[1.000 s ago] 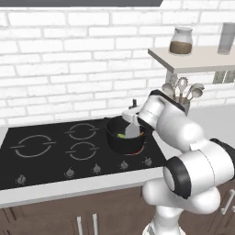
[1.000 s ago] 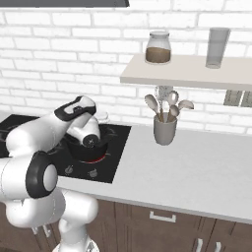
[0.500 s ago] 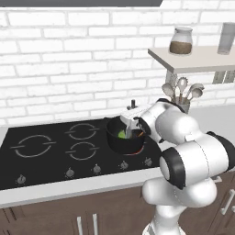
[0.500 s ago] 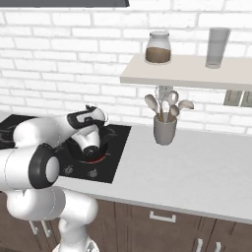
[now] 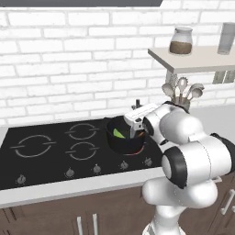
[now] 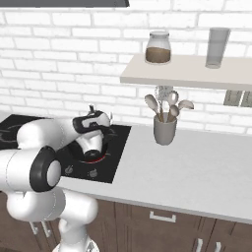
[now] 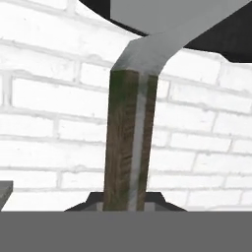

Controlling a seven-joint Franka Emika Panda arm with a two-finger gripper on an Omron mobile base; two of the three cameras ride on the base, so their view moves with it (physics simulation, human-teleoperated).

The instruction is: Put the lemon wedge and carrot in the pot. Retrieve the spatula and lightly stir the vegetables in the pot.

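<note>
Hand view, spatula running lengthwise upward

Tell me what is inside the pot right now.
A yellow-green lemon wedge lies inside the black pot. The hand covers the pot's right half, so the carrot cannot be confirmed.

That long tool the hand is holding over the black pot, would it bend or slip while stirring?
Probably stiff: the spatula shows a straight brown handle running up into a grey metal-looking blade, with no sag. It looks slim and light, so the hand likely swings it easily over the pot. Its narrow handle might twist between the fingers if the blade drags.
</note>
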